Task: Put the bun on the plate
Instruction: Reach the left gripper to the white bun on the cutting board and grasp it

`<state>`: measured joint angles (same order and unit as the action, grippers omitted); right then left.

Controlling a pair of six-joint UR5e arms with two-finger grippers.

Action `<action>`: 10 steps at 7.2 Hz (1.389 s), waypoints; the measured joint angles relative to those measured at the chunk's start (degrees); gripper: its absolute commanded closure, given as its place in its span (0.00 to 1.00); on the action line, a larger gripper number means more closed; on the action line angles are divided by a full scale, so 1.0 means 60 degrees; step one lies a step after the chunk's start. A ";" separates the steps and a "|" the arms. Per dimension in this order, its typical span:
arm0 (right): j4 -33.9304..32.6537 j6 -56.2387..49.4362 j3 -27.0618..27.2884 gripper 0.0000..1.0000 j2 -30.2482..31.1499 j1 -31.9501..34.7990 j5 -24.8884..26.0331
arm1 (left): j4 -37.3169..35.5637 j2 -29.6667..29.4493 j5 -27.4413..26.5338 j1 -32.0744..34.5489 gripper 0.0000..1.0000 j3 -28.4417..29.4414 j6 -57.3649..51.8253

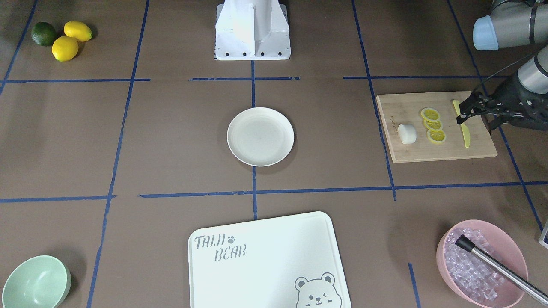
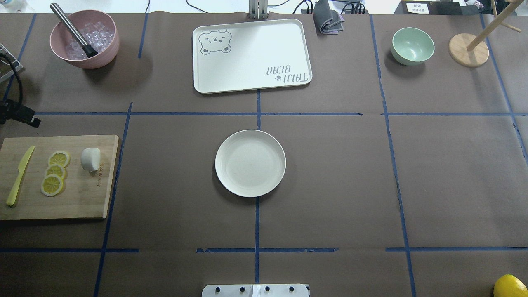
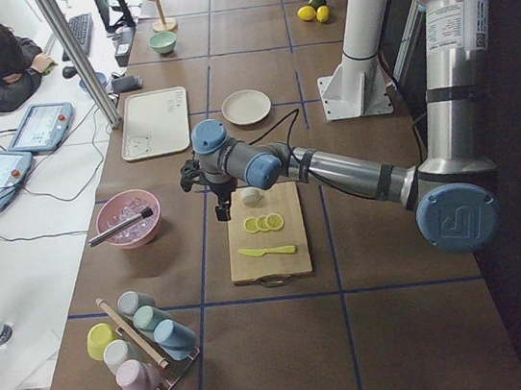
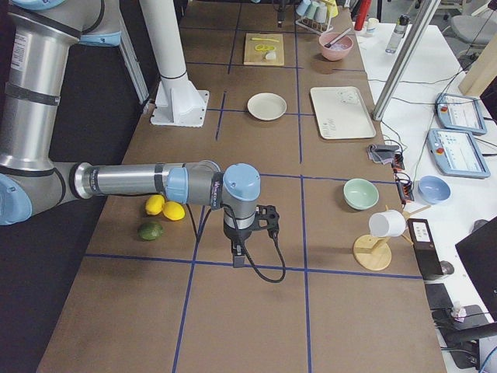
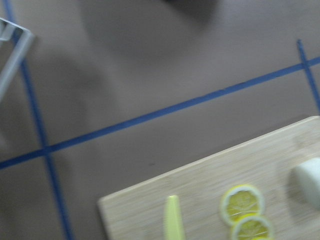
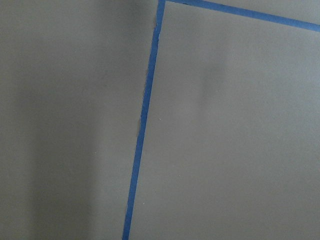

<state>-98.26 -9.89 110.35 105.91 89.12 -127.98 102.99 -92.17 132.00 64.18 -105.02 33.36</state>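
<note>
The bun [image 1: 406, 133] [image 2: 90, 159] is a small white lump lying on the wooden cutting board [image 1: 436, 149] beside three lemon slices [image 1: 433, 125] and a yellow knife [image 1: 465, 134]. At the table's centre sits the cream plate [image 1: 260, 137] [image 2: 250, 163], with nothing on it. My left gripper [image 1: 464, 110] [image 3: 218, 203] hovers over the board's knife end, open and holding nothing, a short way from the bun. The left wrist view catches the bun [image 5: 310, 180] at its right edge. My right gripper [image 4: 238, 252] hangs over bare table far from the plate; it is holding nothing, but I cannot tell whether it is open or closed.
A pink bowl [image 1: 481, 261] of ice with a metal tool stands near the board. The white bear-print board [image 1: 265, 261] lies beyond the plate, and a mint bowl [image 1: 36, 282], two lemons and a lime [image 1: 64, 36] and a mug tree [image 2: 468, 49] sit on the right arm's side.
</note>
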 measured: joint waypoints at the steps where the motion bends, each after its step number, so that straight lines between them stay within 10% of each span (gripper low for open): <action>1: 0.0000 0.0006 -0.0004 0.00 0.0000 0.0000 0.0001 | 0.0316 -0.0043 -0.0485 -0.0642 0.00 -0.0092 0.1219; 6: 0.0000 0.0021 -0.0008 0.00 0.0000 0.0001 0.0002 | 0.1038 -0.0398 -0.2362 -0.3333 0.04 0.0504 0.3272; 8: 0.0000 0.0032 -0.0008 0.00 0.0000 0.0001 -0.0007 | 0.1115 -0.0514 -0.2406 -0.3481 0.74 0.0805 0.3223; 10: 0.0000 0.0047 -0.0008 0.00 0.0000 0.0001 -0.0012 | 0.1100 -0.0553 -0.2382 -0.3488 0.82 0.0785 0.3215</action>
<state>-98.26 -9.61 110.30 105.91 89.12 -128.05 109.59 -95.49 117.71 43.25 -100.31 52.65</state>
